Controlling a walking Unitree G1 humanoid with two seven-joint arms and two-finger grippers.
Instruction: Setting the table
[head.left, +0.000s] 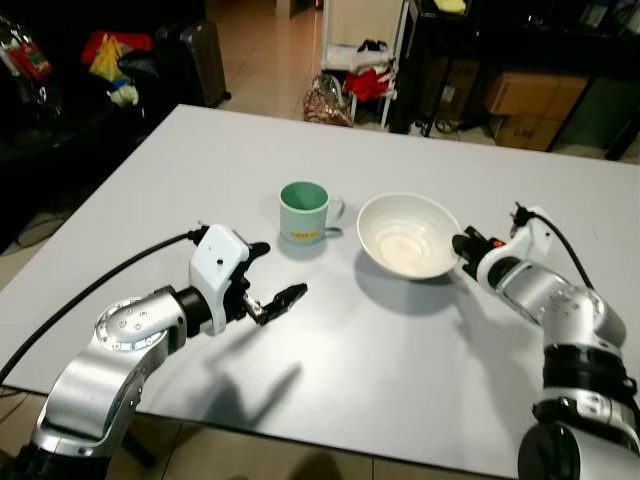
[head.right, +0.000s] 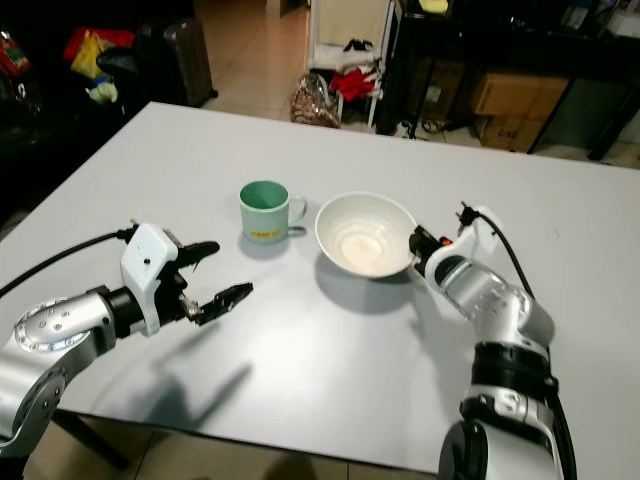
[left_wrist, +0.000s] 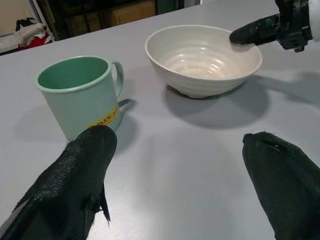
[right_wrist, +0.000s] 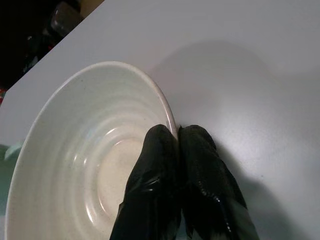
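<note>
The right pincer (right_wrist: 177, 137) pinches the near-right rim of the white bowl (head.left: 408, 235) at mid-bench (head.left: 420, 345), while the left pincer (head.left: 272, 283), spread wide, hovers just short of the green mug (head.left: 303, 215) ahead.

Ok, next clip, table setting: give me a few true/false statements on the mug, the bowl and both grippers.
1. The right gripper pinches the rim of the white bowl, one finger inside and one outside. True.
2. The green mug lies tipped on its side. False: it stands upright on the table, its handle toward the bowl.
3. The left gripper holds the mug. False: it hovers open, short of the mug, holding nothing.
4. The bowl has food in it. False: it looks empty.
5. The mug stands to the left of the bowl. True.
</note>
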